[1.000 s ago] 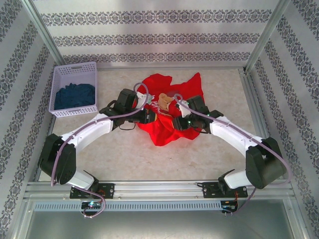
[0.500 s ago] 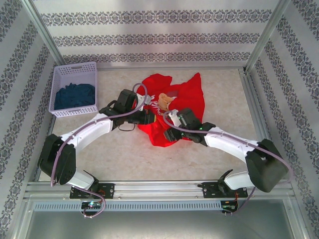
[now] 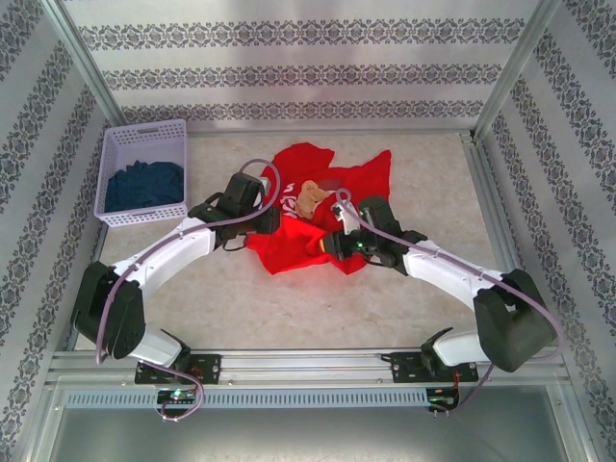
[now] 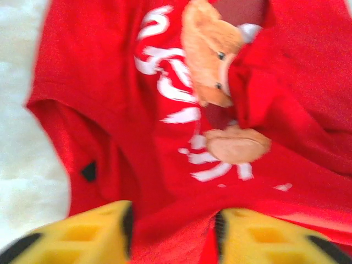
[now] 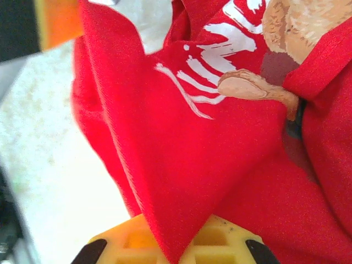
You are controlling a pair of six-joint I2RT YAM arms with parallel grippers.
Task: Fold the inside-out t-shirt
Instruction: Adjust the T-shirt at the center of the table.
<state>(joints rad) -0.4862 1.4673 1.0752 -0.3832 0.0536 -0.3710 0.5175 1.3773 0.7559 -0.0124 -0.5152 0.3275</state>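
The bright red t-shirt (image 3: 346, 192) lies crumpled in the middle of the table, its print of white lettering and a tan bear (image 3: 308, 198) facing up. My left gripper (image 3: 273, 218) is at the shirt's left edge. In the left wrist view a thick red fold (image 4: 176, 220) fills the gap between its yellow fingers (image 4: 82, 234), and the gripper (image 4: 175, 237) is opening. My right gripper (image 3: 333, 241) is at the shirt's near edge. In the right wrist view a pointed fold of the t-shirt (image 5: 187, 181) runs down into this gripper (image 5: 173, 250), which is shut on it.
A white plastic basket (image 3: 144, 128) at the back left holds dark blue cloth (image 3: 144, 188). Metal frame rails (image 3: 481, 192) and patterned walls close in the table. Bare tabletop (image 3: 289, 308) stretches between the shirt and the arm bases.
The right gripper swung left and then back right along the shirt's near edge. The left gripper drew slightly left, and the shirt's lower left part spread toward it.
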